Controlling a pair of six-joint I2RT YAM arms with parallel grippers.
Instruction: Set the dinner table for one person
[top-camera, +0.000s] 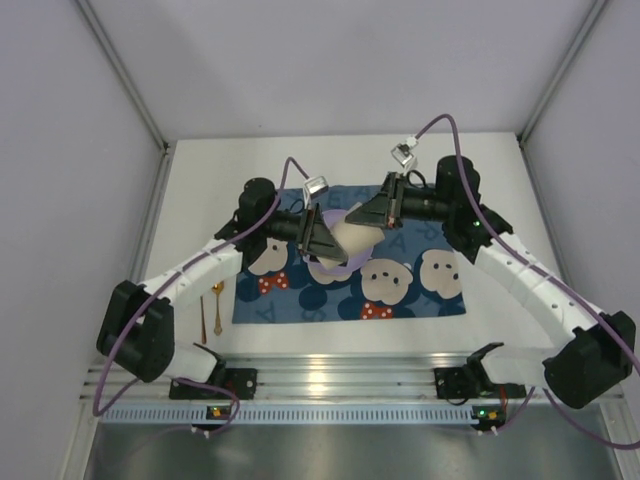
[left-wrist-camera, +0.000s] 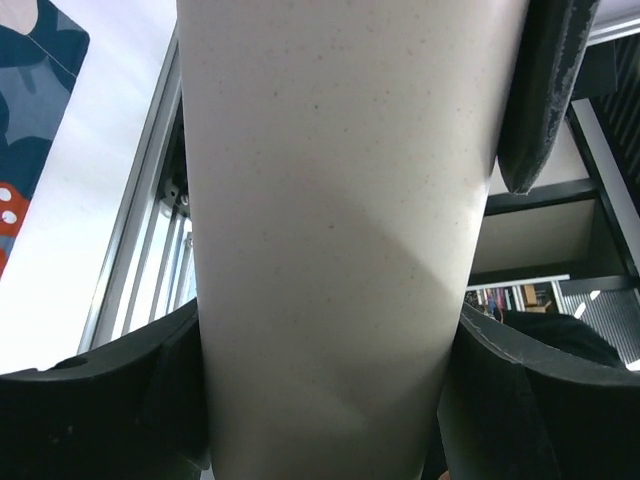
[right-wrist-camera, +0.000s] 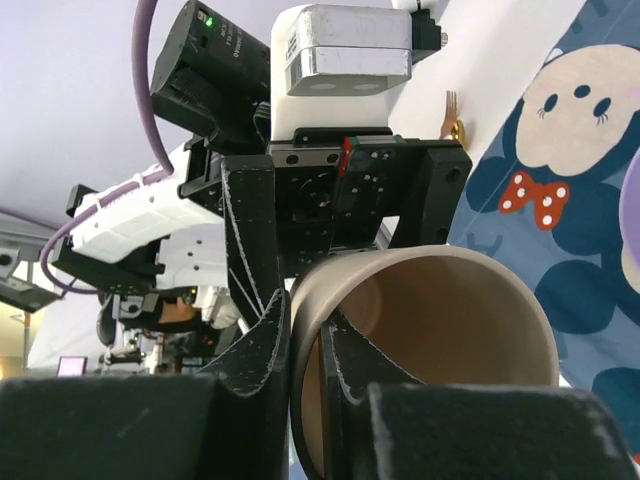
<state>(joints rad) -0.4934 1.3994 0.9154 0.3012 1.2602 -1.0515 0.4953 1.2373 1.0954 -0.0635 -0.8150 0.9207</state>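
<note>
Beige cup (top-camera: 350, 240) hangs above the blue placemat (top-camera: 420, 290) at the centre of the white surface (top-camera: 480, 170), its long axis running 9 to 3 o'clock. Left tool (top-camera: 325, 240) clamps the body from 9 o'clock; right tool (top-camera: 372, 218) pinches the rim wall from 3 o'clock.

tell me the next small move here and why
Probably open the jaws of the left gripper a little. Both grippers hold the cup above the mat, and the right gripper has its jaws pinched on the rim, one inside and one outside. The handover looks ready to finish.
</note>
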